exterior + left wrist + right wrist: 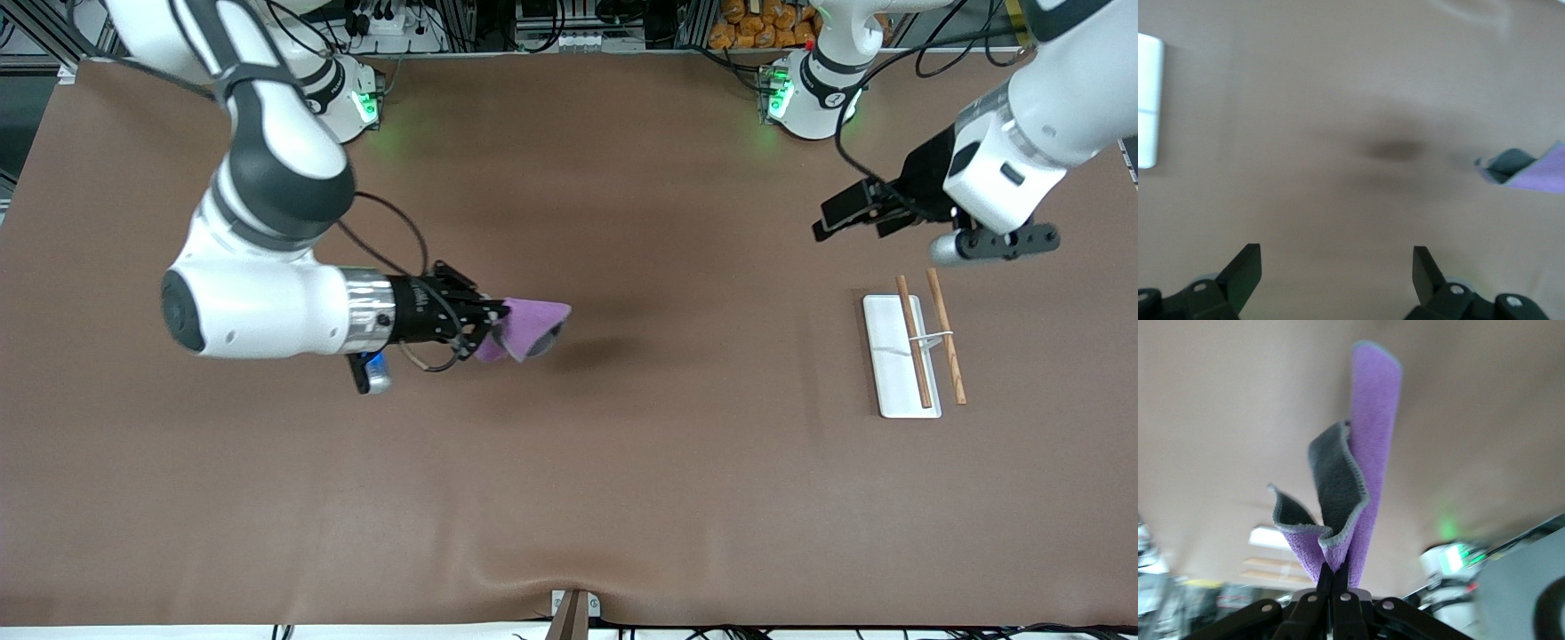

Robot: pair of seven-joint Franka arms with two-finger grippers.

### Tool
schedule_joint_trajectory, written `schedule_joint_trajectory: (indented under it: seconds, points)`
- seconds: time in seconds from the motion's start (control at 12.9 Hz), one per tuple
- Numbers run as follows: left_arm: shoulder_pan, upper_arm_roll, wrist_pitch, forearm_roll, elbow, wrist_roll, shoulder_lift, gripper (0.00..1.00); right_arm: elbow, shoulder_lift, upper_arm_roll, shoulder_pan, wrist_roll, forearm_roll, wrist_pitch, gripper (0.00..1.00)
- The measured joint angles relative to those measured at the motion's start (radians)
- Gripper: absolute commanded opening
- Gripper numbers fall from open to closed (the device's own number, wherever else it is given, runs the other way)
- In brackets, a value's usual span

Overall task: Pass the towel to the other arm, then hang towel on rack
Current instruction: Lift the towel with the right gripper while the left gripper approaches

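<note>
Right wrist view shows towel's grey face, right tool clamped.

The towel in my right tool is soft, nappy cloth, purple and dark grey. The rack has a smooth white base, grainy wooden rods and thin metal wire. The worktop is matt brown.
</note>
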State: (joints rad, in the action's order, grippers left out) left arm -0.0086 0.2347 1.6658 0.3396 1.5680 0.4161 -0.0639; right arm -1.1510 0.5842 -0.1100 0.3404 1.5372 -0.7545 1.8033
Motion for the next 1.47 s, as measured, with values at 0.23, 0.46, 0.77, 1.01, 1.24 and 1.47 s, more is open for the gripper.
schedule_joint_trajectory:
  seconds: [0.23, 0.46, 0.77, 1.01, 1.24, 1.47]
  points:
    - [-0.016, 0.007, 0.072, 0.032, -0.001, 0.039, -0.048, 1.00, 0.003, 0.001, 0.000, 0.041, 0.111, -0.064, 0.153, 0.00]
    - [-0.051, 0.013, 0.120, 0.036, -0.044, 0.134, -0.100, 1.00, 0.003, 0.002, 0.000, 0.078, 0.248, -0.080, 0.312, 0.00]
    - [-0.073, 0.016, 0.192, 0.038, -0.106, 0.191, -0.183, 1.00, 0.003, 0.017, 0.001, 0.148, 0.378, -0.126, 0.480, 0.00]
    - [-0.080, 0.016, 0.254, 0.082, -0.112, 0.208, -0.223, 1.00, 0.003, 0.041, 0.001, 0.187, 0.429, -0.129, 0.577, 0.00]
    - [-0.080, 0.016, 0.326, 0.125, -0.115, 0.261, -0.261, 1.00, 0.003, 0.056, 0.001, 0.212, 0.437, -0.140, 0.654, 0.00]
    - [-0.080, 0.016, 0.411, 0.164, -0.116, 0.317, -0.317, 1.00, 0.003, 0.057, 0.002, 0.213, 0.438, -0.146, 0.674, 0.00]
